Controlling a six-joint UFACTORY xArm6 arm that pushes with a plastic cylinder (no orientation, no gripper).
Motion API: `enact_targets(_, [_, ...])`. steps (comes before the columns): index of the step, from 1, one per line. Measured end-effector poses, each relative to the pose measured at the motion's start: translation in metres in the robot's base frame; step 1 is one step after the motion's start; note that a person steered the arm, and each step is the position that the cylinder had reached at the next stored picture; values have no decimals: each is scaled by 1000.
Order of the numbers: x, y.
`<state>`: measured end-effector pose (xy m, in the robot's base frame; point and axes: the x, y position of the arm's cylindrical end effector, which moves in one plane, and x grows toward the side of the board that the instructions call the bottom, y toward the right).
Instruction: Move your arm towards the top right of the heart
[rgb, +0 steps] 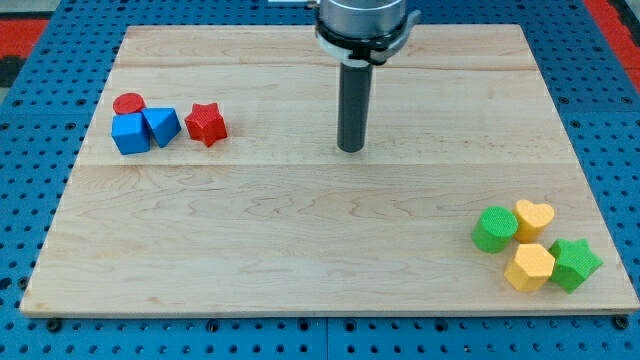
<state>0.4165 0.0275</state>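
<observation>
The yellow heart (534, 218) lies at the view's lower right, touching a green cylinder (494, 229) on its left. A yellow hexagon (529, 267) sits just below the heart, and a green star (574, 263) is next to the hexagon on the right. My tip (351, 148) rests on the wooden board (300, 250) in the upper middle, well to the left of and above the heart, touching no block.
At the view's upper left sit a red cylinder (128, 103), a blue cube (130, 133), a blue triangular block (162, 126) and a red star (206, 124), close together. A blue pegboard (30, 200) surrounds the board.
</observation>
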Motion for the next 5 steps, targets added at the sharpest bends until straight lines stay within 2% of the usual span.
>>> enact_targets(1, [-2, 16])
enact_targets(2, [1, -6])
enact_targets(3, [1, 15])
enact_targets(5, [34, 287])
